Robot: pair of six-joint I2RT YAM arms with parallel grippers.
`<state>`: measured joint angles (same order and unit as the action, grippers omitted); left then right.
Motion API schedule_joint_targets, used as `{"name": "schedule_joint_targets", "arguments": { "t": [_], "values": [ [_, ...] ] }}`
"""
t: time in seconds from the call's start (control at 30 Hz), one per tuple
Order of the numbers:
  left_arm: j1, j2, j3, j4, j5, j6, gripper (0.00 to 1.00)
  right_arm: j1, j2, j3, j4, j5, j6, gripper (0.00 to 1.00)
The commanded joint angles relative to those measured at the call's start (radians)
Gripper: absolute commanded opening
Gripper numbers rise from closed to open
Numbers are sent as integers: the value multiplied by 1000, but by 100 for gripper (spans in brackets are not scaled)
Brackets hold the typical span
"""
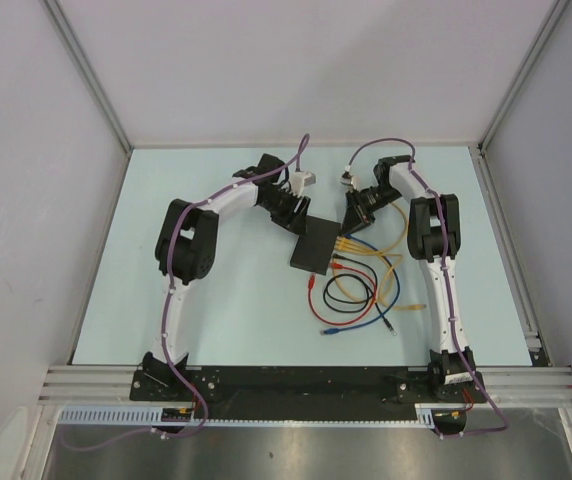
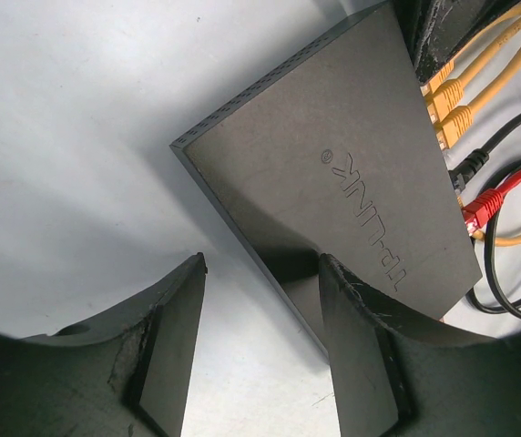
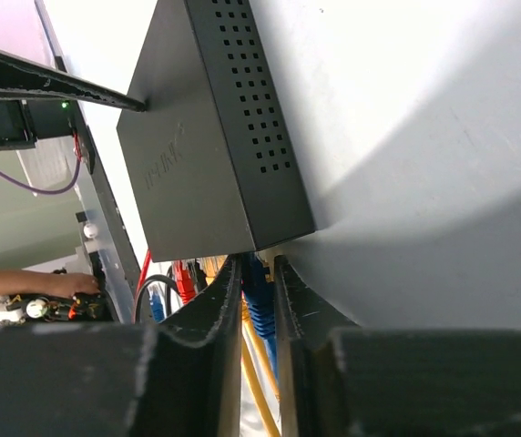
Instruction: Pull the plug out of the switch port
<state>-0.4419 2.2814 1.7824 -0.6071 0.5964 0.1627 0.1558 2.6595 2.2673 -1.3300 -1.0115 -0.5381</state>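
Note:
The switch [image 1: 314, 250] is a flat matte-black box in the middle of the table, with its cable sockets facing right. It also shows in the left wrist view [image 2: 333, 173] and the right wrist view [image 3: 197, 155]. My right gripper [image 3: 259, 264] is shut on a blue plug [image 3: 260, 296] seated in the end socket by the switch's far corner. In the top view the right gripper [image 1: 349, 228] sits at that corner. My left gripper [image 1: 296, 215] is open [image 2: 262, 264]. One finger [image 2: 370, 319] rests on the switch's top and the other hangs over the bare table.
Yellow plugs [image 2: 447, 96], a black plug [image 2: 470, 164] and a red plug [image 2: 484, 208] sit in the other sockets. Loose yellow, red, black and blue cables [image 1: 361, 290] lie coiled right of the switch. A person's hand [image 3: 24, 284] shows beyond the table's near edge.

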Motion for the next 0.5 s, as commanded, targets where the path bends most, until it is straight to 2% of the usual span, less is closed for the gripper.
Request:
{"name": "schedule_joint_targets", "arguments": {
  "t": [0.0,0.2,0.33,0.47],
  "values": [
    [-15,18,-31,-20,-116,63,58,16,42,-8,117,162,27,13],
    [-15,15,-34,-20,-118,64,58,1,34,-32,106,183,12,16],
    [-17,15,-35,-20,-119,66,58,-7,31,-46,65,172,-51,8],
    [-21,10,-40,-20,-121,69,58,-9,34,-55,31,157,-97,6]
  ]
}}
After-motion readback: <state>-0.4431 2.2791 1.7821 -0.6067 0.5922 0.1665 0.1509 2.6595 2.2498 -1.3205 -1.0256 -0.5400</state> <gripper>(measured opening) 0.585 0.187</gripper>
